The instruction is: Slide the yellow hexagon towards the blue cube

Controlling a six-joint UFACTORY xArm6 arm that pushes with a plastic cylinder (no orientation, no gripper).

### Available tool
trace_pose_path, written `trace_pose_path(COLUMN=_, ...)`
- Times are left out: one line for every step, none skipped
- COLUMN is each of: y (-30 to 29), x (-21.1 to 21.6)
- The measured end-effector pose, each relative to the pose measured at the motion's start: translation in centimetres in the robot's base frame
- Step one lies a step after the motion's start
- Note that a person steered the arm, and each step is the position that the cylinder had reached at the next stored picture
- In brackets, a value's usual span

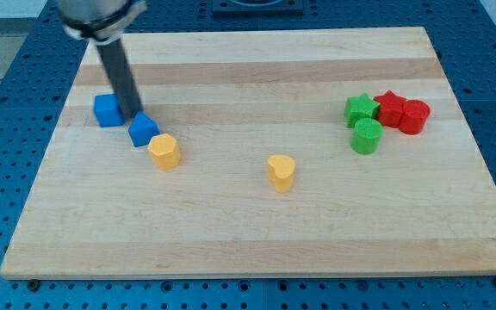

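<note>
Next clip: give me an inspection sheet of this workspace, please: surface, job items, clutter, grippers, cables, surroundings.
Surface: wooden board, flat, no spills.
Job's things: yellow hexagon at the view's left, close beside a blue block; blue cube just up-left of that.
Clutter: yellow block mid-board; green star, green cylinder, red star and red cylinder clustered at the view's right.
Grippers: my right one, pointing straight down; my tip sits between the two blue blocks.
Cables: a thin black one at the left edge, off the table.
Surroundings: blue perforated table around the board.
</note>
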State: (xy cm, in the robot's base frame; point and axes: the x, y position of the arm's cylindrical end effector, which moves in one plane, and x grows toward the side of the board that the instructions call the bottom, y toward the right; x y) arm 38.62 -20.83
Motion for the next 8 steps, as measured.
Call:
trace_pose_path(y=-0.1, x=1.1)
trace_pose_path(y=9.0, x=0.3)
trace_pose_path(y=10.3, x=1.5)
trace_pose_path(y=8.2, x=5.9)
trace_pose_path(y=6.3, x=6.7)
trace_pose_path(y=5.2, x=3.1)
trace_pose_path(y=5.5, x=1.9)
trace_pose_path(y=9.8, x=0.8)
